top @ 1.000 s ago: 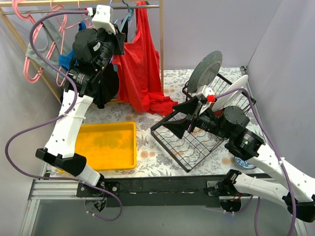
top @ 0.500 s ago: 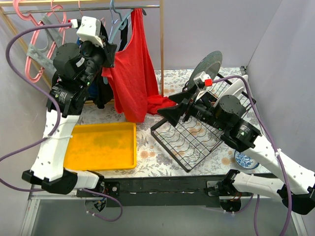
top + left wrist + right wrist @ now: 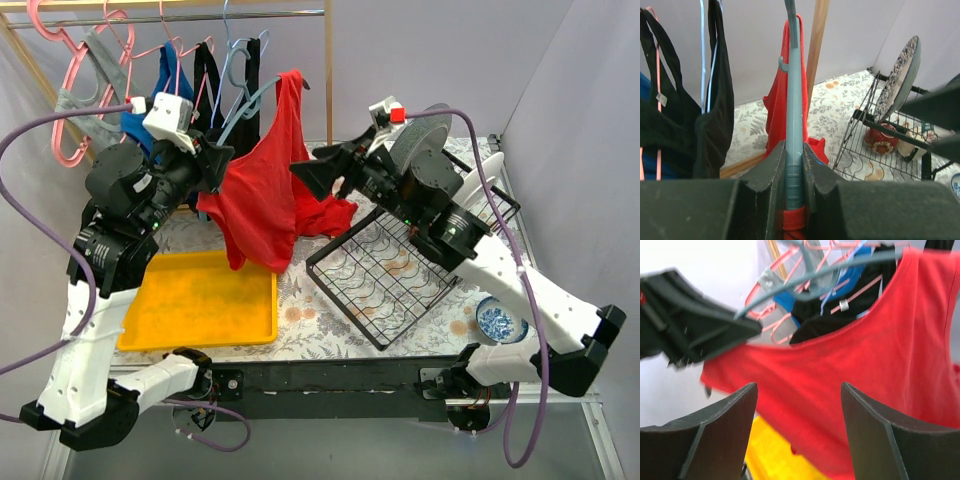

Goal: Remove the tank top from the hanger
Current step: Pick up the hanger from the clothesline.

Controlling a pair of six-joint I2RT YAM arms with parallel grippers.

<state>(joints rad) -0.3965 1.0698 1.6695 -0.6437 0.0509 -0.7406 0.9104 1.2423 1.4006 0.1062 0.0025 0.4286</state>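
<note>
- Table (image 3: pixel 320 322): floral-patterned top; it carries a tray, a rack and a bowl.
- Clothes rail (image 3: pixel 200 14): runs across the back, with a wooden upright (image 3: pixel 328 90) at its right end. Pink hangers (image 3: pixel 75 80), a blue garment (image 3: pixel 135 120) and a black garment (image 3: pixel 207 75) hang along it.
- Red tank top (image 3: pixel 262 195): on the hanger, one strap looped over the hanger's raised far end. The body drapes down between the two grippers, and its lower part hangs in the air above the tray's edge.
- Wire dish rack (image 3: pixel 400 285): right half of the table, tilted. A patterned plate (image 3: pixel 425 135) stands on edge at its far side.
- Yellow tray (image 3: pixel 200 300): front left of the table, near the tank top's lowest fold.
- Left gripper (image 3: pixel 794 160): fingers clamped on the lower end of the hanger's arm, with red fabric pinched at the same spot.
- Right gripper (image 3: pixel 799 390): fingers spread wide, facing the tank top's body. It is close to the fabric, and contact cannot be determined.
- Blue-grey hanger (image 3: pixel 250 100): tilted, rising from the left gripper towards the wooden upright.
- Blue-and-white bowl (image 3: pixel 498 320): front right of the table, beside the rack.
</note>
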